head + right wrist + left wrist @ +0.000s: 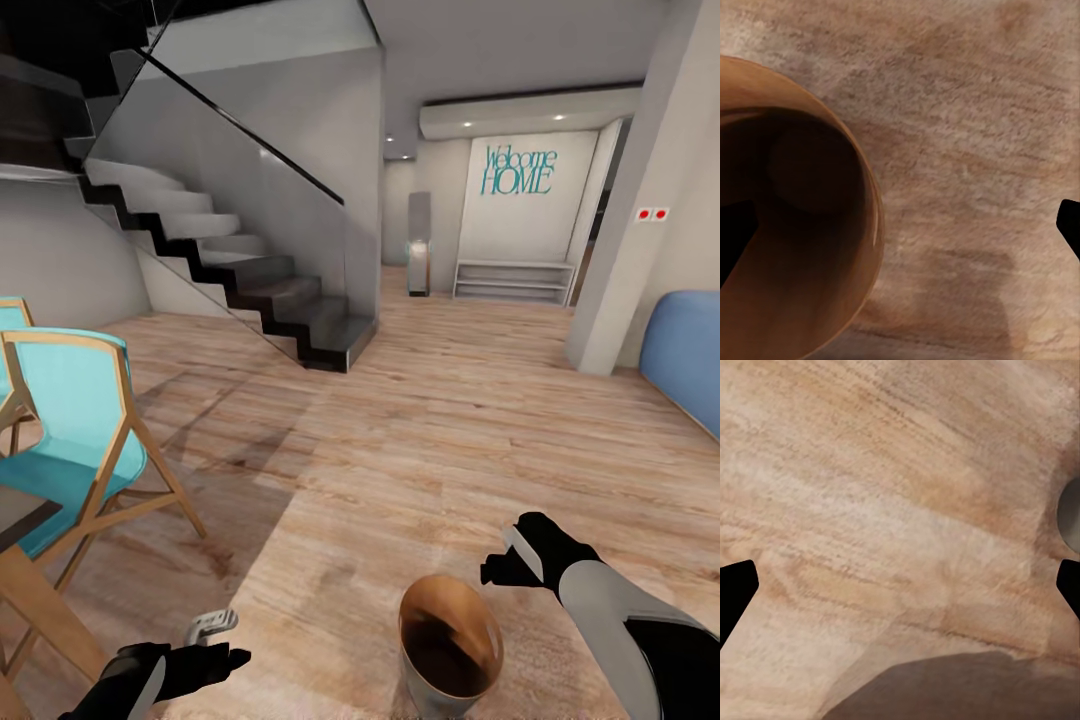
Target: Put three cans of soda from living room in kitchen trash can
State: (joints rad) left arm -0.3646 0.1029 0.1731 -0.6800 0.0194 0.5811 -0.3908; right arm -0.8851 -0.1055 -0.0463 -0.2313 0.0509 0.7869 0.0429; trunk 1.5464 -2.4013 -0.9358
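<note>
The trash can [450,650], a small grey bin with a brown inside, stands tilted on the wood floor at the bottom middle of the head view. My right gripper [502,562] hovers open just above and to the right of its rim. Through the right wrist view the bin's brown inside [795,225] lies under one finger, with a dim round shape deep in it that I cannot identify. My left gripper [220,640] is open over bare floor left of the bin, fingers wide apart [900,585]. The soda cans are out of view.
A turquoise chair with a wooden frame [70,430] and a table corner [20,520] stand close at the left. A staircase [250,270] rises ahead left, a pillar [640,200] and the blue sofa [690,360] are at the right. Wood floor [420,420] stretches ahead.
</note>
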